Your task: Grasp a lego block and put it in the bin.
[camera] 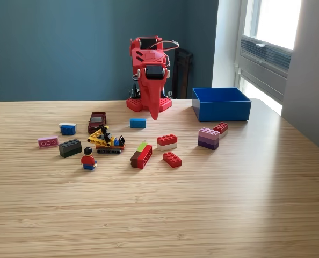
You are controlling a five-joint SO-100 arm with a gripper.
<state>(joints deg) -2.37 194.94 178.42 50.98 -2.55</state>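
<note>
My gripper (pixel 154 110) is red, the bin (pixel 221 104) bright blue, the worktop (pixel 202 215) pale striped wood; I see a pink brick (pixel 48 141), a purple stack (pixel 208 138) and a yellow-black digger (pixel 107 141).

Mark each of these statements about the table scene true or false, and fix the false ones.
1. The blue bin sits at the exterior view's right of the arm's base. True.
2. The gripper holds a lego block. False: it hangs pointing down with nothing in it.
3. A purple block lies in front of the bin. True.
4. The minifigure stands inside the bin. False: it stands on the table, at the exterior view's left.
5. A small blue block lies near the gripper's tip. True.
</note>
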